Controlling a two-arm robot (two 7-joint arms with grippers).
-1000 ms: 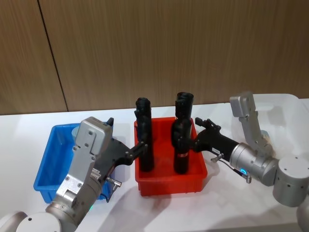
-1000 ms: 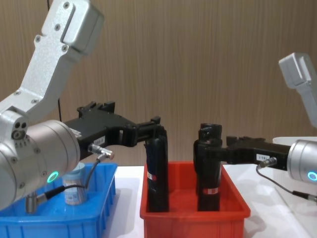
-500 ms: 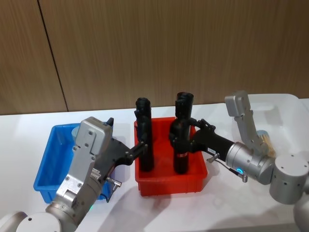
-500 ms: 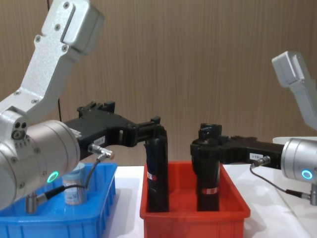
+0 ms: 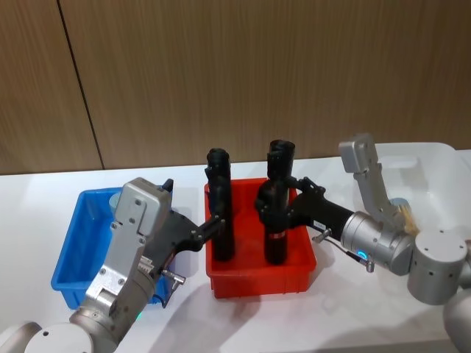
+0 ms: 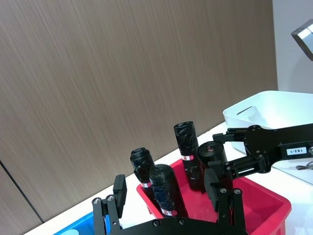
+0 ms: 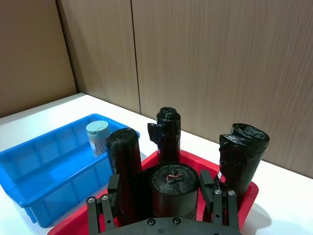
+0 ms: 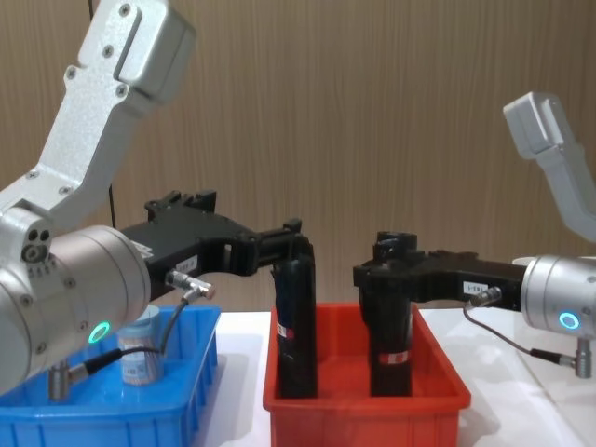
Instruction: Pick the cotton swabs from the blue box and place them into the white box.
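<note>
Since a moment ago the right gripper has advanced, its wide fingers now straddling a tall black cylinder, while the clear pale-blue-lidded jar of cotton swabs lies beyond, nearer the open-fingered left gripper.

Four tall black cylinders crowding the red bin, with the right gripper straddling the front right one, fingers spread either side. Left gripper poised open at the bin's left rim beside another cylinder. Blue box mostly bare, one cotton swabs jar upright at its far corner, partly hidden from above by the left arm.
</note>
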